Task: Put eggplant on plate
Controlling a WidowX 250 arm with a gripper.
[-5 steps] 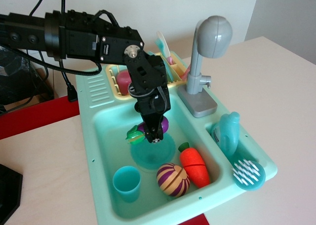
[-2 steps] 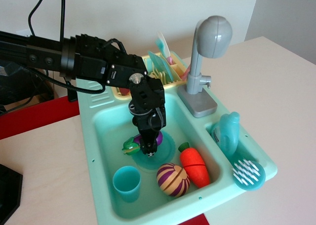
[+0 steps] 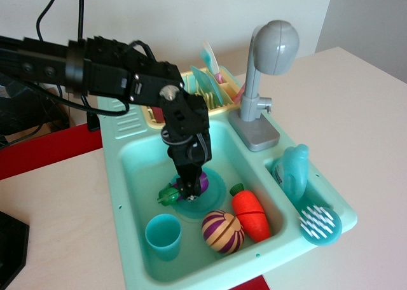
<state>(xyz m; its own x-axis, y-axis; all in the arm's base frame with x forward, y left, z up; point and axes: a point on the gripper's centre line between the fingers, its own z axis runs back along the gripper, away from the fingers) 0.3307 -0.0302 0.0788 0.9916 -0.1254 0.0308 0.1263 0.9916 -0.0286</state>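
One black gripper (image 3: pixel 189 189) reaches down into the teal toy sink (image 3: pixel 137 169), its fingers (image 3: pixel 185 183) clasped on the eggplant (image 3: pixel 191 183), whose purple body shows just right of the fingertips while the green leafy cap (image 3: pixel 168 194) sticks out to their left. Directly below the fingers lies the plate (image 3: pixel 213 191), flat on the sink floor; the eggplant sits low over its left part, the cap overhanging the plate's left rim, though whether the eggplant already touches the plate cannot be told from this angle. Just below and to the left of the fingers stands a teal cup (image 3: pixel 163 236), upright and apart from the plate. Below and to the right of the fingers rests a purple-and-yellow striped onion toy (image 3: pixel 222 231), near the plate's lower rim, and beside it, further right, an orange carrot toy (image 3: pixel 250 214) with a green top that lies just beside the plate's right edge. Up and behind the fingers, past the arm (image 3: pixel 95 77), a yellow dish rack (image 3: pixel 205 89) holds pale upright plates. Well off to the right of the fingers stands the grey faucet (image 3: pixel 266 80), and farther right in the side compartment sit a teal bottle (image 3: pixel 294 170) and a round brush (image 3: pixel 318 224).
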